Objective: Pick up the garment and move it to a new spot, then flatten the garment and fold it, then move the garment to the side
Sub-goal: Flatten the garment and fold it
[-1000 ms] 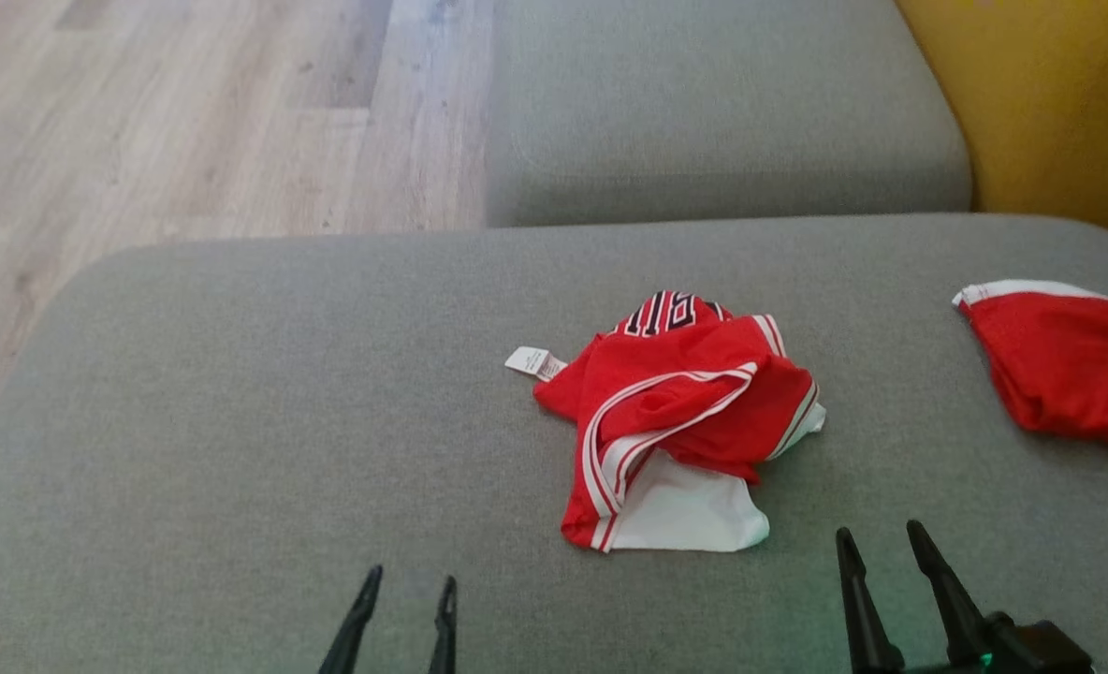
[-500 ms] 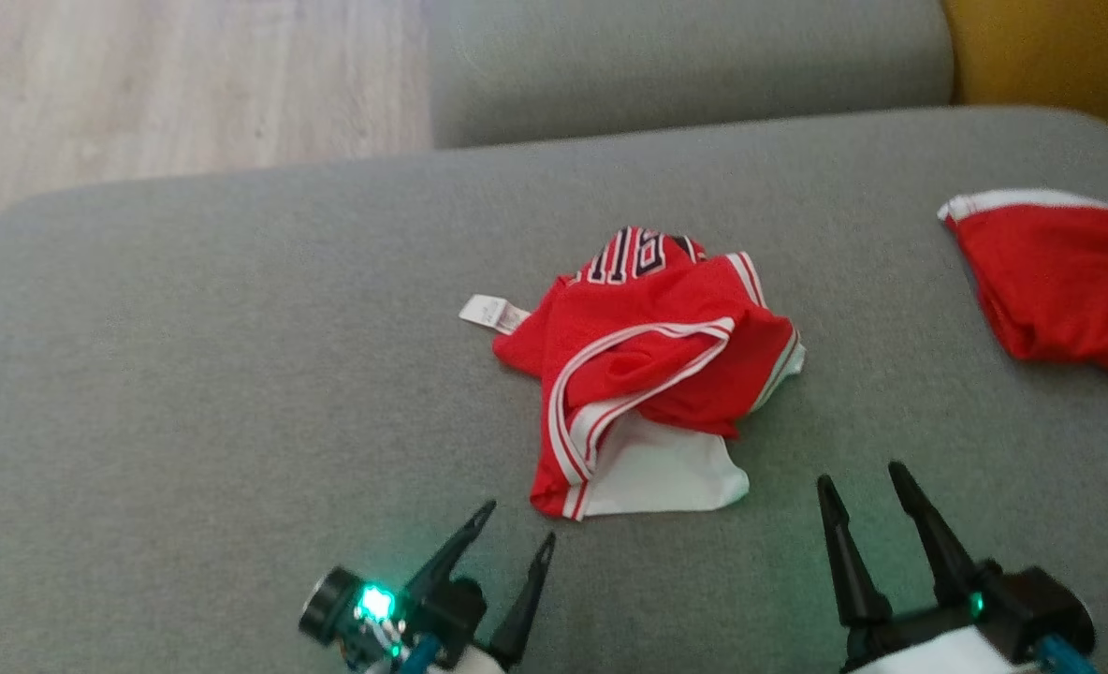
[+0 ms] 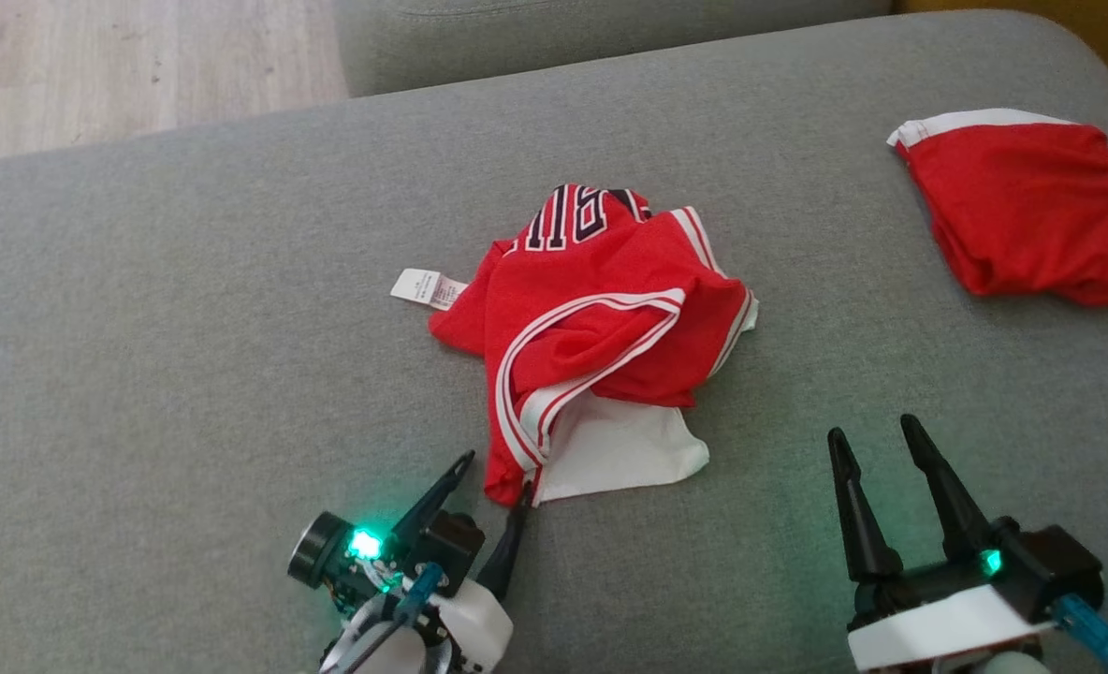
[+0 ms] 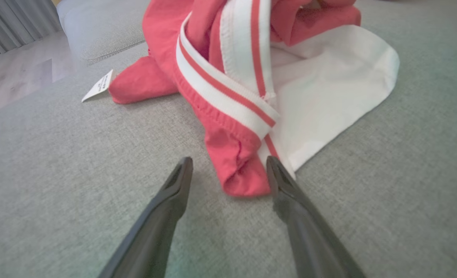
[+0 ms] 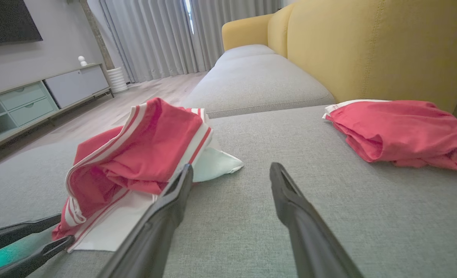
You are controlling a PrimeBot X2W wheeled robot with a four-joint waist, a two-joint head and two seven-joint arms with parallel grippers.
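Head view: end effector (image 3: 495,472) astride garment (image 3: 601,300)

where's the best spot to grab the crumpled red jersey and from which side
On the jersey, grip the near red corner with the striped hem, coming low from the robot's side with the left gripper. That corner sticks out as a bunched lump between its open fingers.

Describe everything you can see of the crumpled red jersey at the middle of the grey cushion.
The red jersey looks thin and soft, with red-and-white striped trim, black white-edged numerals, a white inner panel and a white care label sticking out. It lies crumpled in a heap on the grey sofa cushion. Its near corner sits between the open fingers of the left gripper.
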